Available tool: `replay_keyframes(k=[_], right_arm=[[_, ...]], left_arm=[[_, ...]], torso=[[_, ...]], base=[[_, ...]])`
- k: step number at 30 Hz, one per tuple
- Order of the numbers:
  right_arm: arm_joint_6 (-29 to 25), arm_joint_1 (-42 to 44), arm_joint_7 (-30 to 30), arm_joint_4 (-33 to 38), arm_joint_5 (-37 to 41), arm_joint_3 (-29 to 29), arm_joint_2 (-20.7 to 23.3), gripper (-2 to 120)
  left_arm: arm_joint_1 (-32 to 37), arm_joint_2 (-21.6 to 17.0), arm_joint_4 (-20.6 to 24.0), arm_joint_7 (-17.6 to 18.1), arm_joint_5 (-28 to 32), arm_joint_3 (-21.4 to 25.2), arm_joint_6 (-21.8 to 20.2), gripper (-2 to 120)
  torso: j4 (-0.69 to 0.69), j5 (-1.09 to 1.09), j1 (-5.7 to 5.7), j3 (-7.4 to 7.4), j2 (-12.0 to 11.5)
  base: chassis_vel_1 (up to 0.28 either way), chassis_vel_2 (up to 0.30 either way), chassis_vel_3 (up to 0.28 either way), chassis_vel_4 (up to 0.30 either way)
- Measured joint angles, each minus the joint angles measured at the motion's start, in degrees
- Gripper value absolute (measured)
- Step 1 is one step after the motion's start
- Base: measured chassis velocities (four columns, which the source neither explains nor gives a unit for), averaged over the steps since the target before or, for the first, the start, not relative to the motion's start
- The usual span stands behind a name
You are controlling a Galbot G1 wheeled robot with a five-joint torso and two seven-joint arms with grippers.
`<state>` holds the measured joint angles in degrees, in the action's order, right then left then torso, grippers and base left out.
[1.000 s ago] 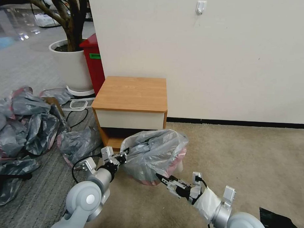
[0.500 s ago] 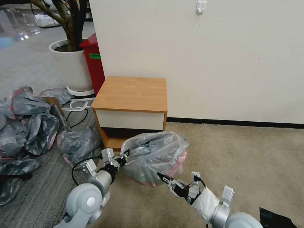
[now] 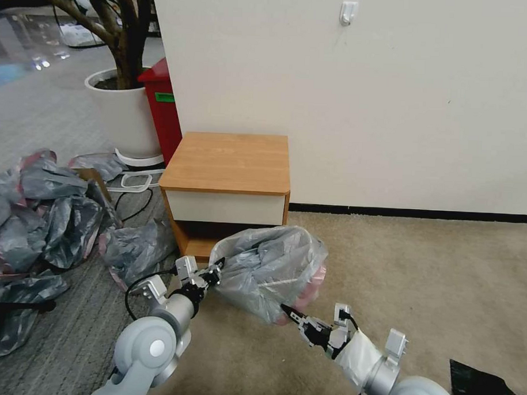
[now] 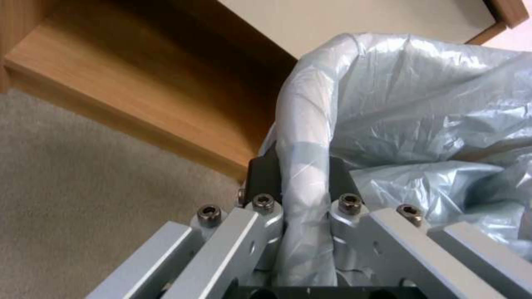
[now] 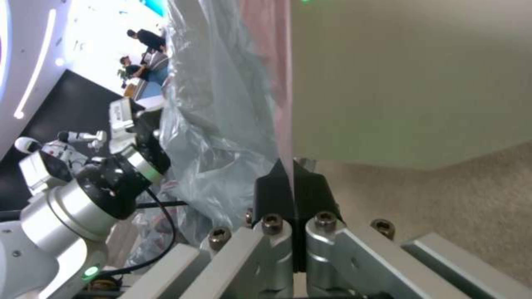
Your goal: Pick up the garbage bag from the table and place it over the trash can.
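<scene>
Garbage bag (image 3: 269, 267) is what you have stretched between your two grippers, low in front of the table (image 3: 227, 161), just ahead of its open shelf; it billows as a grey translucent mass with its pink band showing along the lower right side. Your left gripper (image 3: 213, 272) sits at the bag's left edge; in the left wrist view its fingers (image 4: 263, 174) are pinched on a rolled fold of the bag's rim (image 4: 305, 166), with the table's wooden shelf edge (image 4: 139, 112) just beside it over the carpet. Your right gripper (image 3: 291, 313) is at the bag's lower front edge, nearer to you; in the right wrist view its black fingertips (image 5: 274, 191) are pressed together on the thin pink-banded film (image 5: 277, 83), the cream wall of the trash can (image 5: 399, 74) just beside them. From your head view the trash can is almost wholly covered by the bag, so you cannot tell how far the rim is wrapped; a heap of other grey-and-pink bags (image 3: 38, 212) lies on the floor to your left, well apart; a tall red bin (image 3: 161, 107) and a white planter (image 3: 122, 112) stand behind the table's left side.
</scene>
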<state>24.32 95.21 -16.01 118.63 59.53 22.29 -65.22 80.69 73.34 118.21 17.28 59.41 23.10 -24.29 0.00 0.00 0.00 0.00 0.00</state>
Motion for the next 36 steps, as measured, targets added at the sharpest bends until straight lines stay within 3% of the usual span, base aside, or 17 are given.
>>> replay_keyframes(k=[13,21,28,30,33,36], right_arm=[[-2.0,2.4,-3.5,-0.1,-3.1,1.8,-1.3,2],[-8.3,8.7,-4.1,3.8,-4.5,4.8,-3.1,34],[-10.5,7.9,-3.9,5.8,-3.1,9.4,-6.6,52],[-10.5,4.9,-1.9,7.0,-1.3,12.1,-8.3,65],[-10.4,2.8,-0.1,7.4,-1.0,12.5,-9.1,72],[-10.2,-1.6,8.6,7.6,-0.5,10.7,-11.0,87]], left_arm=[[-0.1,0.0,-0.5,0.2,1.0,0.8,0.0,5],[-0.2,-0.1,-1.3,0.2,1.1,1.5,0.1,5],[0.5,-0.6,-1.1,0.2,1.3,1.7,0.3,5],[1.2,-0.9,-0.7,0.1,1.3,1.8,0.3,5],[1.5,-0.9,-0.5,0.0,1.3,2.0,0.4,5],[2.3,-0.8,0.1,-0.3,1.3,2.3,0.7,5]], torso=[[0.0,0.0,0.0,0.0,0.0],[0.0,0.0,0.0,0.0,0.0],[0.0,0.0,0.0,0.0,0.0],[0.0,0.0,0.0,0.0,0.0],[0.0,0.0,0.0,0.0,0.0],[0.01,0.0,0.0,0.0,0.0]], base=[[0.0,0.0,0.0,0.0],[0.0,0.0,0.0,0.0],[0.0,0.0,0.0,0.0],[0.0,0.0,0.0,0.0],[0.0,0.0,0.0,0.0],[0.0,0.0,0.0,0.0]])
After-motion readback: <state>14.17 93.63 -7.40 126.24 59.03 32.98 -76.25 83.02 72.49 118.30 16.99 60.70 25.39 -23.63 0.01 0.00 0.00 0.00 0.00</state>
